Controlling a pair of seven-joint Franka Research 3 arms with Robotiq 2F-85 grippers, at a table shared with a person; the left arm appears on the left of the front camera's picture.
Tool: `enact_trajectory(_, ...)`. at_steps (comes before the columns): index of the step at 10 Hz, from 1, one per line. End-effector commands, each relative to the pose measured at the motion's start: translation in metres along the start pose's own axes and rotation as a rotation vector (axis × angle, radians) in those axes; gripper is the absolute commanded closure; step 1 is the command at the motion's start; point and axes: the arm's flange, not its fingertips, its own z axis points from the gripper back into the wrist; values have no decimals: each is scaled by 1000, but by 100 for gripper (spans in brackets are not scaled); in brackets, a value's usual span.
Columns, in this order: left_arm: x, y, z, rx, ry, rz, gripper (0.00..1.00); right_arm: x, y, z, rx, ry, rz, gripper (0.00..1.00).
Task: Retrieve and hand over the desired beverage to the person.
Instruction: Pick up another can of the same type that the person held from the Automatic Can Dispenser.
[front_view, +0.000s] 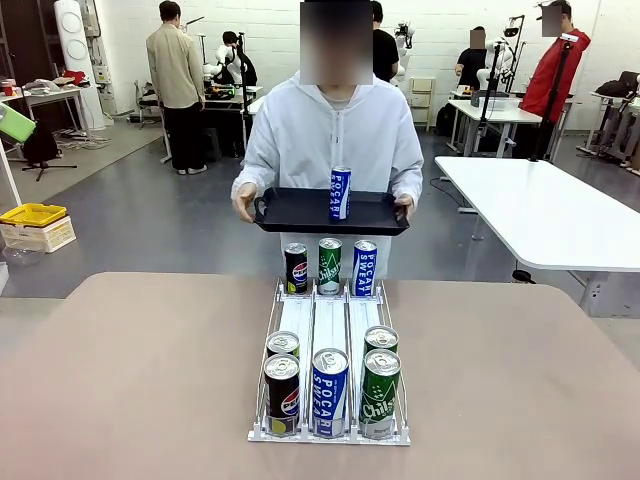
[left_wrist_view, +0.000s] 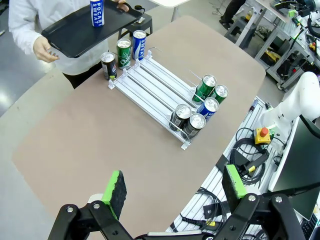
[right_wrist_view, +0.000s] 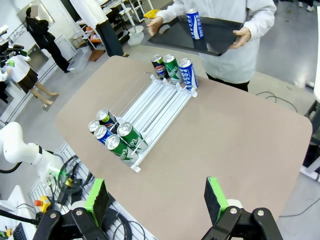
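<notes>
Pocari can (front_view: 340, 193) upright on black tray (front_view: 290, 213).

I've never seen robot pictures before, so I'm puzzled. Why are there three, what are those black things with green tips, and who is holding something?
All three pictures show one moment, taken by three cameras. One camera looks across the brown table at a person in a white coat. The other two cameras sit on the robot's wrists and look down at the table. The black things with green tips are the robot's pincers: the left gripper and the right gripper. Both are open and hold nothing. On the table lies a white rack of drink cans, with three at the person's end and five at the robot's end. The person holds a black tray with one blue can standing on it.
</notes>
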Motion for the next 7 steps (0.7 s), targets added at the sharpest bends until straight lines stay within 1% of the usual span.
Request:
enact_trajectory(1,2,-1,2,-5,7,-4,0,2,0,0,30,-19,11,0)
enact_trajectory(2,0,0,0,0,0,0,0,2,0,0,30,-19,11,0)
enact_trajectory(3,18,-18,-22,35,97,-19,0,2,0,0,30,-19,11,0)
enact_trajectory(4,35,-35,-44,34,183,-34,0,2,0,0,30,-19,11,0)
enact_trajectory(5,56,-59,-77,25,292,-13,0,2,0,0,30,-19,11,0)
enact_trajectory(6,69,-78,-105,90,338,66,0,2,0,0,30,-19,11,0)
enact_trajectory(7,79,-96,-134,128,382,146,0,2,0,0,30,-19,11,0)
